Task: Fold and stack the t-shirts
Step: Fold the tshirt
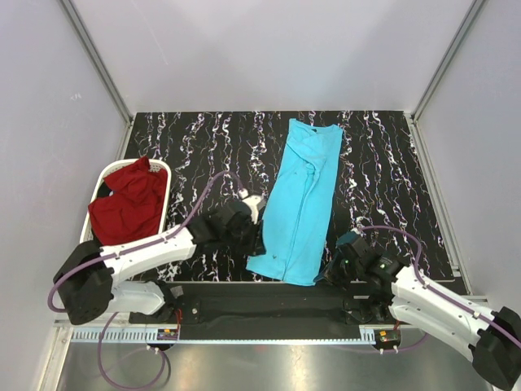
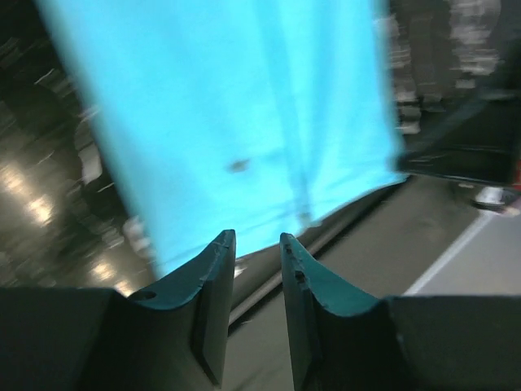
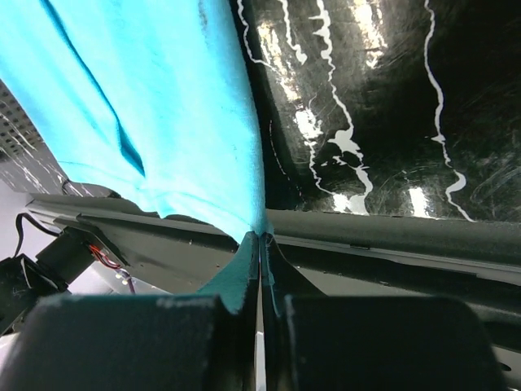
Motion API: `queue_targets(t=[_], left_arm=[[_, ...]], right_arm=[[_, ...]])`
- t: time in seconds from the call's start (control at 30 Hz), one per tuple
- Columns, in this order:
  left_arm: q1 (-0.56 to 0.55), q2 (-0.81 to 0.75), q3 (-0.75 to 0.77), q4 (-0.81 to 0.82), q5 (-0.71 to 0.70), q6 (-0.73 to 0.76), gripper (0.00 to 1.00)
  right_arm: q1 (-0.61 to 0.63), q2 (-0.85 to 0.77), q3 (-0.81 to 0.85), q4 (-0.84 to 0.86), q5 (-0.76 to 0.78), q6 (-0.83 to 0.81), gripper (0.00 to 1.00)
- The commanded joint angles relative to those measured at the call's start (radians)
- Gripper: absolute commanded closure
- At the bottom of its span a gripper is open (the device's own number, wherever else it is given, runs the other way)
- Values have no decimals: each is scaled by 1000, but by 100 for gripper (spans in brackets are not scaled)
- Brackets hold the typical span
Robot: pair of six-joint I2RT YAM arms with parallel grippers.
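Note:
The turquoise t-shirt (image 1: 299,204) lies folded lengthwise in a long strip on the black marbled table, collar end far, hem near. My right gripper (image 1: 330,271) is shut on the hem's near right corner; in the right wrist view the cloth (image 3: 163,106) is pinched between the closed fingertips (image 3: 260,238). My left gripper (image 1: 254,236) is at the shirt's near left edge. In the left wrist view its jaws (image 2: 258,244) stand slightly apart and empty, just short of the hem (image 2: 244,147). The dark red t-shirt (image 1: 126,204) lies crumpled in the basket.
The white plastic laundry basket (image 1: 167,175) stands at the table's left side. A black rail (image 1: 269,301) runs along the near table edge between the arm bases. Grey walls enclose the table on three sides.

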Motion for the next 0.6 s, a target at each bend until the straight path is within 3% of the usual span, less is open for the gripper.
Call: queue_targets(t=[0.0,0.27,0.57], left_arm=[[52,-17,-106,-36,23,19,66],[101,21,-232,86,66,-38,66],[106,49,-250,131,46,-43,62]], right_arm=[[13,-10,50,-15,16,-13,100],[13,-26,62,-28,15,-22,100],[13,-53,48,-32,12,-14,100]])
